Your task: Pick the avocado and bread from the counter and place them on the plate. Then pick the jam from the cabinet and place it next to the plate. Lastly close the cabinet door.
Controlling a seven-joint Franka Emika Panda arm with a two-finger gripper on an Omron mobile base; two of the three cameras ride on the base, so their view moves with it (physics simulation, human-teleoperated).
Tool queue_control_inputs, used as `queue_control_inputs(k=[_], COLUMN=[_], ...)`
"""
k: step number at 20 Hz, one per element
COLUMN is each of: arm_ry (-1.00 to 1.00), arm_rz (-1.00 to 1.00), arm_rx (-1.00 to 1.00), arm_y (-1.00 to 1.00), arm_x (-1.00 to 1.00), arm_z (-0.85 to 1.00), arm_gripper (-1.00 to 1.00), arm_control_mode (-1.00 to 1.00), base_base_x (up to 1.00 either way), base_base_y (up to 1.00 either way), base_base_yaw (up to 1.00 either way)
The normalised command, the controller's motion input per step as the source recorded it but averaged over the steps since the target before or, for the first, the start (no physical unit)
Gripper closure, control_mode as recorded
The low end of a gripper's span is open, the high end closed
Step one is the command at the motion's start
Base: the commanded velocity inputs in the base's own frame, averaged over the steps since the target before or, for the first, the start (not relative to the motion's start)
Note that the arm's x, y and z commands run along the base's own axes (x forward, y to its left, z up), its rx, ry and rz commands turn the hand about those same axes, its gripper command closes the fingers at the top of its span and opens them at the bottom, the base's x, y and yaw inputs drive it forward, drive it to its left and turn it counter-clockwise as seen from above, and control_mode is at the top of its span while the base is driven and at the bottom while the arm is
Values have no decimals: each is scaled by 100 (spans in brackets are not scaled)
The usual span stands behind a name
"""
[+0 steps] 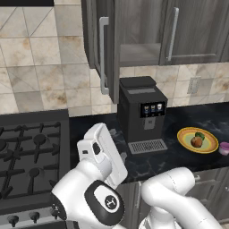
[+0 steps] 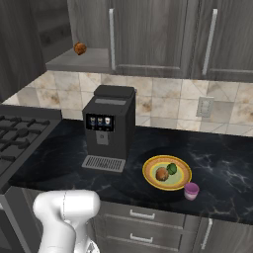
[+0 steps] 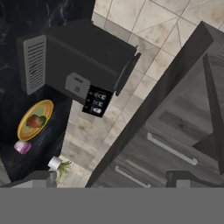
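Note:
The yellow plate [image 1: 185, 134] [image 2: 150, 170] [image 3: 46, 107] lies on the black counter [image 1: 179, 159] [image 2: 222, 158], right of a coffee machine. On the plate sit the orange-brown bread [image 1: 196, 142] [image 2: 161, 174] [image 3: 32, 121] and the green avocado [image 1: 201, 135] [image 2: 172, 168] [image 3: 42, 119]. The pink jam [image 1: 224, 148] [image 2: 191, 190] [image 3: 22, 147] stands on the counter just beside the plate's rim. The cabinet door [image 1: 93, 31] [image 3: 148, 113] hangs open, its silver handle [image 1: 103, 56] facing left. My gripper [image 3: 114, 178] is open and holds nothing, low and left of the coffee machine, facing the door's edge.
A black coffee machine [image 1: 141, 112] [image 2: 108, 126] [image 3: 78, 61] stands under the open cabinet's shelf [image 1: 138, 53] [image 2: 81, 60], where a small orange-brown lump [image 2: 80, 48] rests. A gas hob [image 1: 31, 152] lies to the left. A small white pot with a plant [image 3: 56, 164] stands beyond the jam.

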Motion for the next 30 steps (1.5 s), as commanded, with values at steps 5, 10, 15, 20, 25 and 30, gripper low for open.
queue_control_inputs(k=[5, 10, 15, 20, 25, 30], arm_ry=[-9, -8, -13, -14, -19, -18], arm_rz=[-9, -4, -2, -4, -7, -9], arm_rx=[0, 0, 0, 0, 3, 6], arm_y=[50, 39, 27, 10, 0, 0], arm_x=[0, 17, 33, 27, 32, 38], arm_z=[0, 0, 4, 7, 19, 14], arm_gripper=[-100, -100, -100, -100, -100, -100], arm_control_mode=[-100, -100, -100, -100, -100, -100], base_base_x=[0, 0, 0, 0, 0, 0], base_base_y=[0, 0, 0, 0, 0, 0], base_base_yaw=[0, 0, 0, 0, 0, 0])
